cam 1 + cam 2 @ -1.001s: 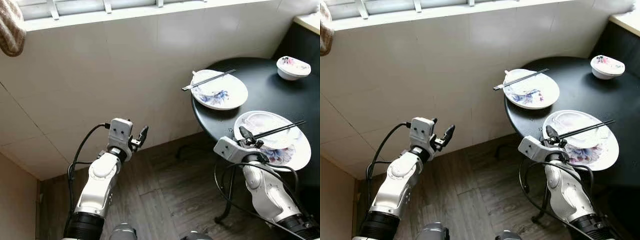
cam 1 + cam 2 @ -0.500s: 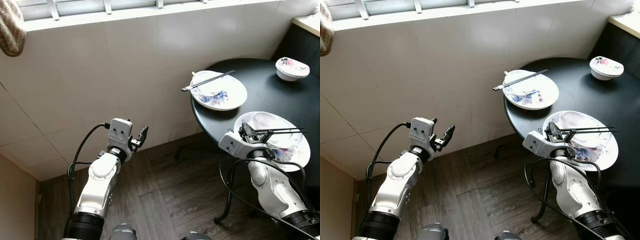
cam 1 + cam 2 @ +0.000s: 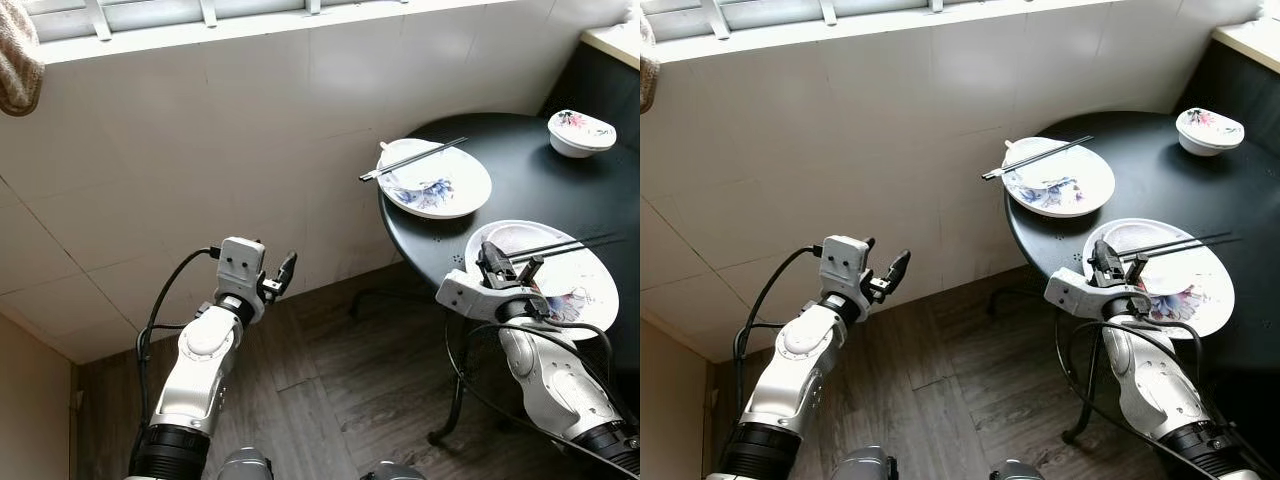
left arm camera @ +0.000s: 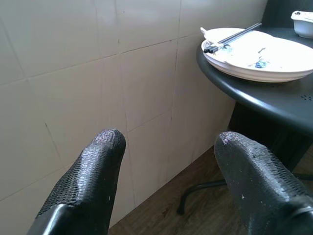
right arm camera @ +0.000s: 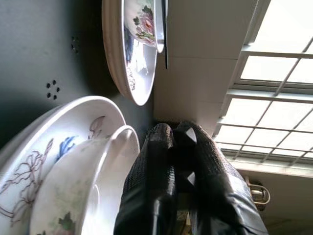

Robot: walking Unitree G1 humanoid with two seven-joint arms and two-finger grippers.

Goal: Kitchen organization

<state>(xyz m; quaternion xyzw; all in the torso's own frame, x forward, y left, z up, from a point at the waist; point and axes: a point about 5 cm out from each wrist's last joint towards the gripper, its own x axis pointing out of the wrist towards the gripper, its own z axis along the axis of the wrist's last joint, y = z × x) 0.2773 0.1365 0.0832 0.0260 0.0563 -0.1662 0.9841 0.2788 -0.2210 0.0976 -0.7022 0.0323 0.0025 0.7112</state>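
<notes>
A round black table (image 3: 540, 175) stands against a tiled wall (image 3: 200, 150) under a window. Near its front edge lies the near plate (image 3: 590, 300), white with a blue-and-red flower print, with a shallow dish on it and a pair of black chopsticks (image 3: 565, 245) across the dish. The right gripper (image 3: 508, 266) sits at this plate's wall-side rim. In the right wrist view its fingers (image 5: 161, 186) are pressed together on the chopsticks; the head views show the chopsticks' near ends gripped between the fingertips. That wrist view also shows small perforations in the table top and the dish's rim close beside the fingers.

Toward the table's wall edge is the far plate (image 3: 445, 185), with a second pair (image 3: 412, 159) laid across it, one end jutting past the table edge. A small bowl (image 3: 582, 133) sits at the table's far edge, well apart from both plates.

The left gripper (image 3: 278, 277) hangs over the dark wood floor (image 3: 320, 400), away from the table. The left wrist view shows its fingers (image 4: 98, 171) spread wide with nothing between them, facing the wall, with the far plate seen edge-on at table height.
</notes>
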